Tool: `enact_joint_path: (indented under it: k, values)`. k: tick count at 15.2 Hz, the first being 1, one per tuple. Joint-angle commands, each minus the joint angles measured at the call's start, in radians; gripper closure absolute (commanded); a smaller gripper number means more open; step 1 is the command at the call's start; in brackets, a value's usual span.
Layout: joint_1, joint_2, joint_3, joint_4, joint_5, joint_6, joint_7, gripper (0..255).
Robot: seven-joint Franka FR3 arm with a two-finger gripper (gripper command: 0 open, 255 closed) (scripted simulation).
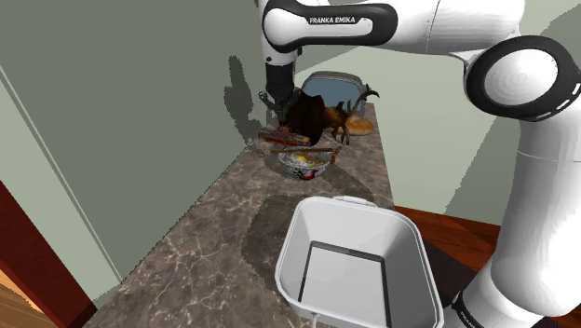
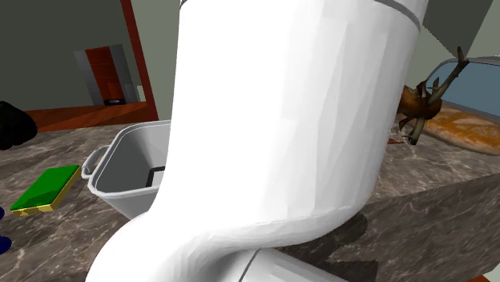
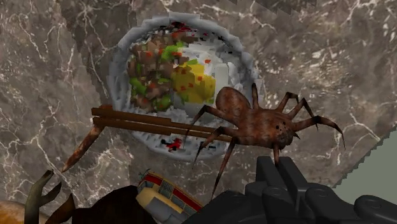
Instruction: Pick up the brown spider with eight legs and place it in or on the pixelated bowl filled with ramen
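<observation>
Where grey-green walls [image 1: 140, 112] meet, veined counter [image 1: 233, 238] bears bowl [image 1: 304, 166].

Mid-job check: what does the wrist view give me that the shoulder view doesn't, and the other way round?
Wrist view: a clear look at the brown spider, its legs spread over the rim of the ramen bowl, and the toppings inside. Shoulder view: the white bin on the counter nearer the stand, and the arm reaching over. Both: the bowl with its chopsticks and the marbled counter.
</observation>
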Motion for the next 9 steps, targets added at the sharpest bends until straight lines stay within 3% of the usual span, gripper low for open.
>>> enact_joint_path:
  k: [1,6,9]
  values:
    - [-0.041,-0.033,-0.012,-0.043,0.016,0.020,-0.047,255]
    - [-0.127,-0.070,-0.049,-0.076,0.043,0.038,-0.166,255]
    - [-0.132,-0.078,-0.051,-0.128,0.045,0.082,-0.162,255]
